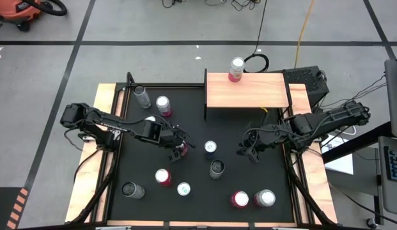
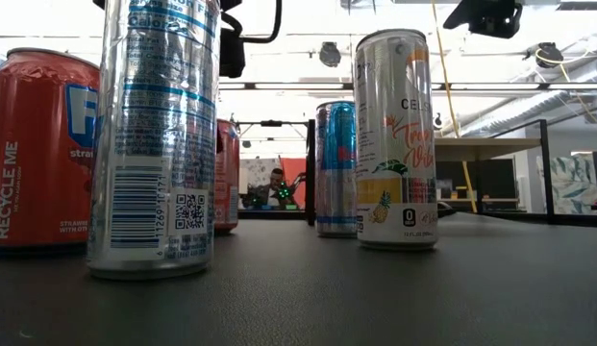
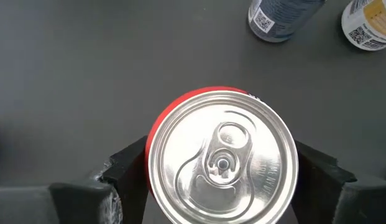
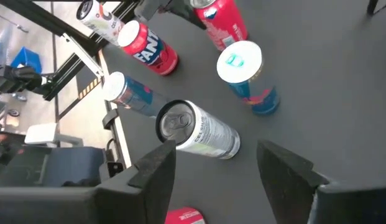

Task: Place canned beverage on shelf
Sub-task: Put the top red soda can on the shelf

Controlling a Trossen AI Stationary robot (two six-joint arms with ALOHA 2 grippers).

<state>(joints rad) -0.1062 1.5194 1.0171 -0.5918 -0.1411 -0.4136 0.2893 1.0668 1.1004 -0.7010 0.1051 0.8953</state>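
Left gripper [image 3: 221, 186] jaws closed on red can [image 3: 221, 163] mid-counter, right gripper [image 4: 233, 171] jaws spread, empty, one can [image 1: 236, 69] on shelf [image 1: 247, 91].

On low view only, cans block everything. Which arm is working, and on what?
Observer: The left gripper is down over an upright red can near the middle of the black table. It has a grip.
Operator: Right arm?
Observer: The right gripper hangs above the table with its fingers open and nothing between them.
Operator: Anything on the shelf yet?
Observer: One can stands at the far edge of the shelf. The rest of the board is bare.
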